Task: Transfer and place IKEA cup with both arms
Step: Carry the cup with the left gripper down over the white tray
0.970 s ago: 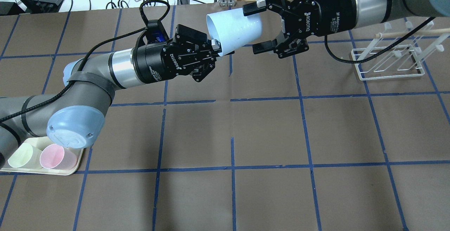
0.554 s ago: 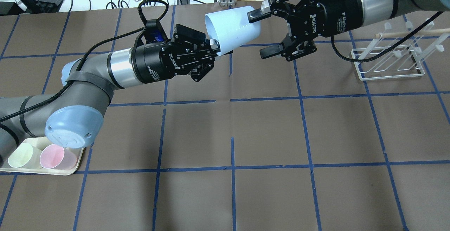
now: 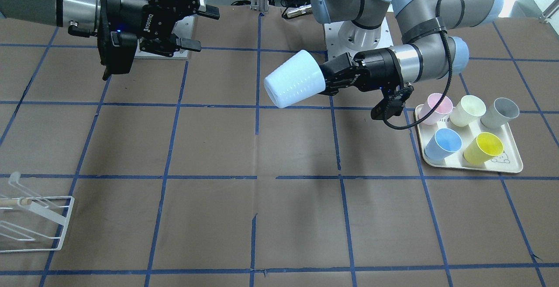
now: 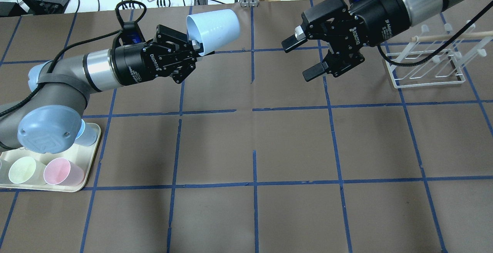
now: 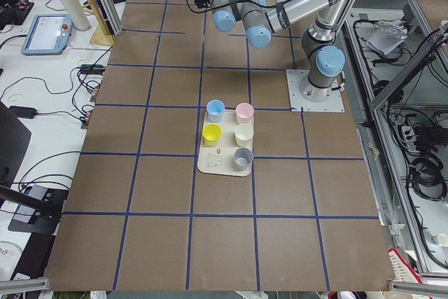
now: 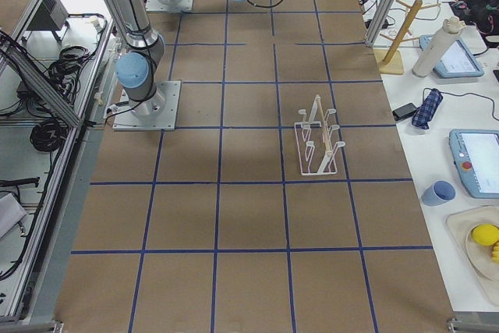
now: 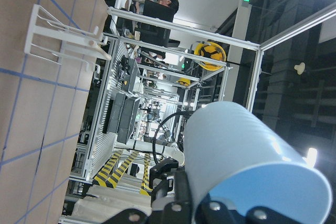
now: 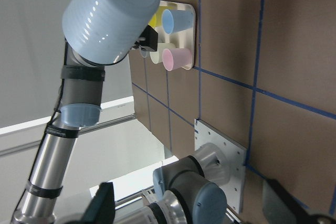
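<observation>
Above the counter (image 4: 254, 137), the cup (image 4: 213, 27) has drawn back with the left claw (image 4: 195, 48), which stays clamped on its rim. The right claw (image 4: 299, 59), fingers apart, now hangs well clear instead of straddling its base. The handover looks finished.

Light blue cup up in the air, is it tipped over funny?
It lies sideways, yes, but nothing looks wrong: the left gripper holds the light blue cup by its rim above the table, and nothing has spilled. The right gripper hangs open, apart from it.
</observation>
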